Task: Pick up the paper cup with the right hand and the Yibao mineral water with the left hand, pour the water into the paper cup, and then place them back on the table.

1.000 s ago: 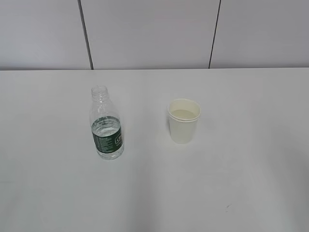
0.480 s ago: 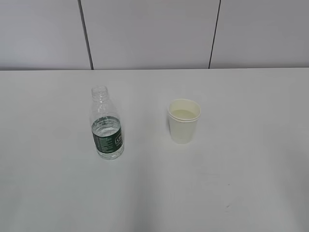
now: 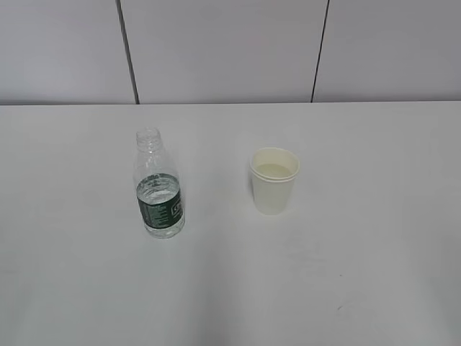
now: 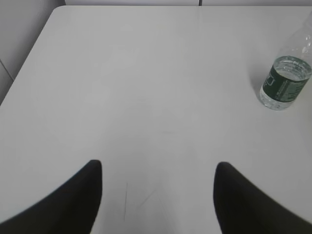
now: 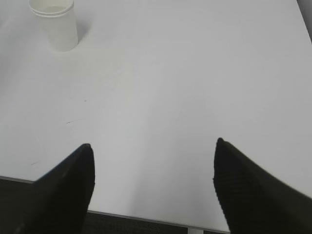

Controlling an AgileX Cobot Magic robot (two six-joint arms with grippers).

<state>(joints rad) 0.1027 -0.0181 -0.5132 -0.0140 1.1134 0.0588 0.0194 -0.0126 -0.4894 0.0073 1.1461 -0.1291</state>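
Note:
The clear Yibao water bottle (image 3: pixel 158 189) with a dark green label and no cap stands upright on the white table (image 3: pixel 230 288), left of centre, about half full. The cream paper cup (image 3: pixel 274 180) stands upright to its right, with some liquid inside. Neither arm shows in the exterior view. In the left wrist view my left gripper (image 4: pixel 158 168) is open and empty above the table, with the bottle (image 4: pixel 284 84) far off at the upper right. In the right wrist view my right gripper (image 5: pixel 152 146) is open and empty over the table's near edge, with the cup (image 5: pixel 55 24) far off at the upper left.
A grey panelled wall (image 3: pixel 230 50) runs behind the table. The table's near edge (image 5: pixel 146 217) shows under the right gripper, and its left edge and far left corner (image 4: pixel 53 12) show in the left wrist view. A tiny dark speck (image 3: pixel 338 308) lies at the front right.

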